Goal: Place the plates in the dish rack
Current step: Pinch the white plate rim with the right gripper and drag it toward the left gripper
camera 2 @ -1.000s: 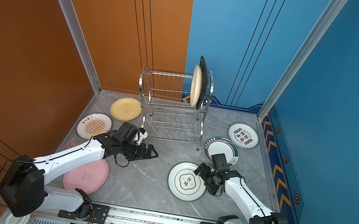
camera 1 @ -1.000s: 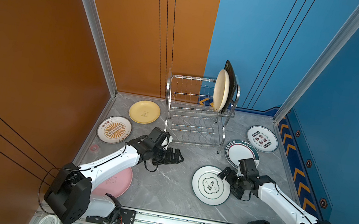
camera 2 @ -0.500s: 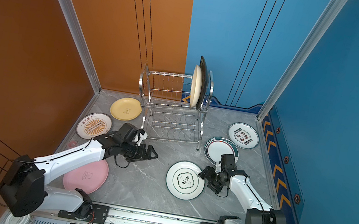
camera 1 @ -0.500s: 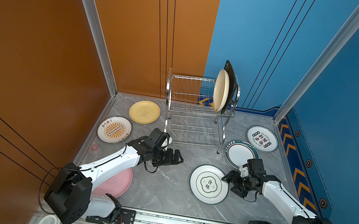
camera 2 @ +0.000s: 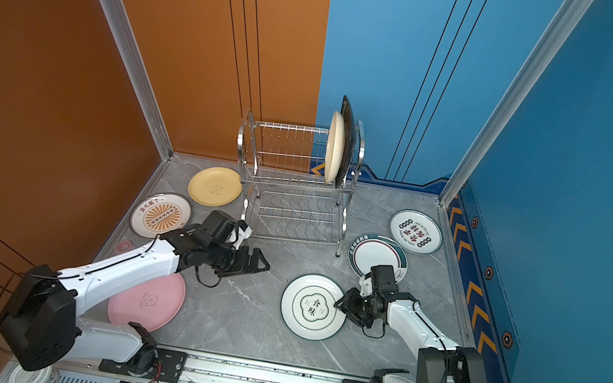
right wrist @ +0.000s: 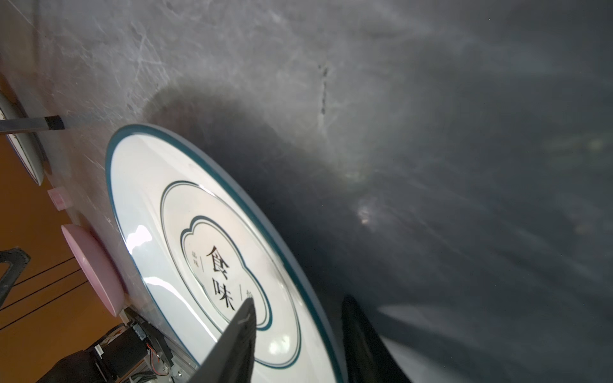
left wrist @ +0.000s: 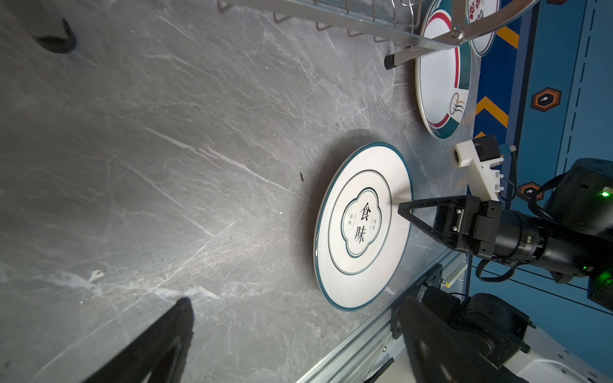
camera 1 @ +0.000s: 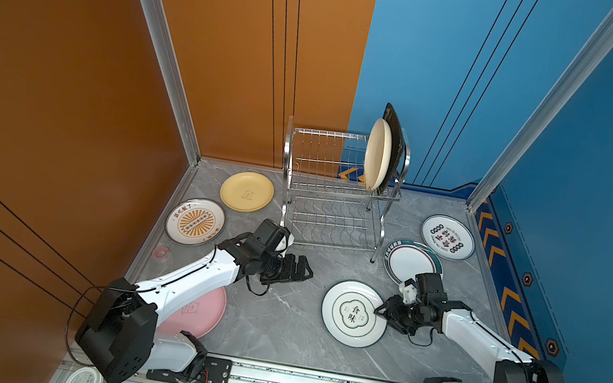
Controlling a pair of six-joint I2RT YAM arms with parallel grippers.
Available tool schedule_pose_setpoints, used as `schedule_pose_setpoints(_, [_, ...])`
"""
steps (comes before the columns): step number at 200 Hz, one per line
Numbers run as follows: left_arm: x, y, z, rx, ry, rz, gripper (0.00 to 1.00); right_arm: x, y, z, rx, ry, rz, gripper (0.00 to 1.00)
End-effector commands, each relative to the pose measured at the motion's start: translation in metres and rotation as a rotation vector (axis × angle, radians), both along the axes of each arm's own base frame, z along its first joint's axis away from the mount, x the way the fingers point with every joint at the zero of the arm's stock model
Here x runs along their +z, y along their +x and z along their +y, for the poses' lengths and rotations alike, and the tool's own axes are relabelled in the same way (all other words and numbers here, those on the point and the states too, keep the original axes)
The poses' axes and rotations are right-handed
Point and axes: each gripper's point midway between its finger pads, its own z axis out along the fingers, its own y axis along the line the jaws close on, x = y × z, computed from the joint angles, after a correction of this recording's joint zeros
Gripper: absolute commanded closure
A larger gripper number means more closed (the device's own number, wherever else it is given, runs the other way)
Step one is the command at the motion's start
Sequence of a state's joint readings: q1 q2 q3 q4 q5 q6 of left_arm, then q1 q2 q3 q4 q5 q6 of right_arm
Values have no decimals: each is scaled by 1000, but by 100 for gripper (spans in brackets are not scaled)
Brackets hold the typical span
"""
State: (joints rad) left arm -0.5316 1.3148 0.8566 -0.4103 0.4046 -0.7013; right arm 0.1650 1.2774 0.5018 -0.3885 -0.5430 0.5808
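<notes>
**Rim grasp in hand: seat the pinch before lifting**

The right gripper reaches in low to the white plate with two dark characters, which lies on the worktop in front of the dish rack. In the right wrist view its fingers stand narrow astride the plate's near rim. One is on the face beside the characters, the other outside and below the edge. Whether they pinch it yet I cannot tell. The left gripper hovers near the rack's front leg, fingers wide and empty.

The step in hand looks like the pickup. A glazed rim is thin and slippery, so the lower finger should sit fully under the edge before the squeeze. The bite should go deep enough that the plate cannot swing. Lift the gripped side first, then turn the plate upright. The upper tier holds a cream plate and a black square plate at its right end. The free slots just left of them seem the natural goal. Mind the green-ringed plate just beside the wrist.
</notes>
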Motion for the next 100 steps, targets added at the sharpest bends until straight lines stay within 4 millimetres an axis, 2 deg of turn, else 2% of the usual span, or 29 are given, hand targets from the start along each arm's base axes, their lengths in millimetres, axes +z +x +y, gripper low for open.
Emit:
schedule_pose_setpoints(1, [5, -1, -3, -8, -6, -13, 2, -22, -17, -5, 30, -51, 58, 68])
schedule_pose_setpoints(47, [4, -3, -1, 1, -6, -11, 2, -26, -18, -2, 59, -38, 61, 100])
schedule_pose_setpoints(100, [6, -3, 0, 7, -10, -14, 2, -16, -9, 8, 96, 12, 10, 100])
